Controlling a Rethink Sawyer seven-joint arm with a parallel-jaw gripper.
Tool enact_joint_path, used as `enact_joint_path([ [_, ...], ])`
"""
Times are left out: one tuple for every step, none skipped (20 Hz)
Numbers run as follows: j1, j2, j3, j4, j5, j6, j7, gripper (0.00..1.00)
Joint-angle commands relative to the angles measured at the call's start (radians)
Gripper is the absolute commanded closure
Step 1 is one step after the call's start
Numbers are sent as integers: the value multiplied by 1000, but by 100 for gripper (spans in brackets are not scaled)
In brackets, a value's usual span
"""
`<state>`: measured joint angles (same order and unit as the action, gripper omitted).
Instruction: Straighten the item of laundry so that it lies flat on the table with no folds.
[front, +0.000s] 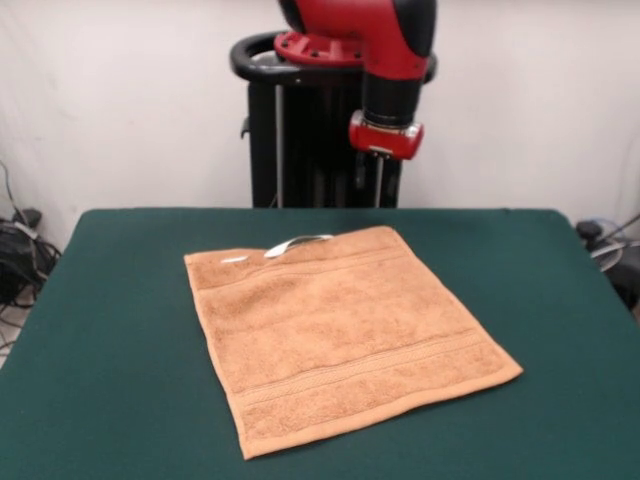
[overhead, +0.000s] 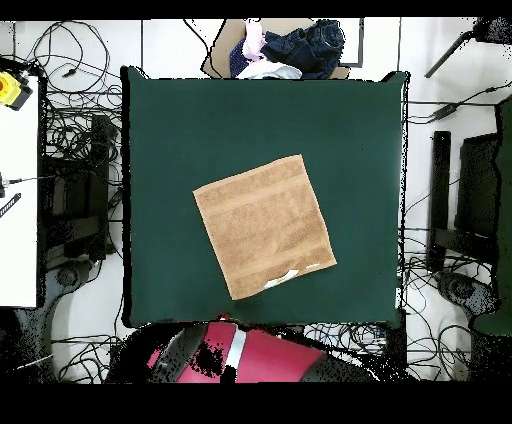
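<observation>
The orange-tan towel (front: 345, 330) lies spread out near the middle of the dark green table (front: 120, 330), turned a little askew to the table's edges. A woven stripe band (front: 370, 365) runs near its front edge. A white loop tag (front: 298, 242) sticks out at its far edge, where the hem looks slightly raised. In the overhead view the towel (overhead: 262, 225) shows as a tilted square with the tag (overhead: 285, 279) on the robot's side. My gripper (front: 370, 185) hangs above the table's far edge, behind the towel and apart from it, holding nothing.
The black pedestal (front: 300, 120) stands behind the table. In the overhead view the red arm (overhead: 240, 355) is at the bottom edge. A pile of clothes (overhead: 290, 50) lies beyond the opposite edge. Cables cover the floor on both sides, and a white bench (overhead: 20, 200) stands at the left.
</observation>
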<state>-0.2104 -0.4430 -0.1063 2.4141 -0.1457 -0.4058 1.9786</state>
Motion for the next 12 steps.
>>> enact_joint_path([
  [14, 14, 17, -171, 50, -21, 144, 0],
  [16, 31, 15, -187, 57, -37, 150, 0],
  [18, 51, 12, -204, 62, -55, 153, 0],
  [15, 66, 12, -225, 64, -62, 152, 0],
  [11, 78, 12, -238, 61, -71, 152, 0],
  [9, 87, 12, -249, 57, -75, 151, 0],
  [7, 90, 10, -254, 54, -78, 149, 0],
  [8, 93, 8, -257, 53, -81, 150, 0],
  [8, 96, 5, -261, 51, -84, 150, 0],
  [6, 98, 5, -263, 49, -85, 152, 0],
  [6, 101, 2, -265, 47, -87, 151, 0],
  [6, 103, -1, -267, 45, -88, 150, 0],
])
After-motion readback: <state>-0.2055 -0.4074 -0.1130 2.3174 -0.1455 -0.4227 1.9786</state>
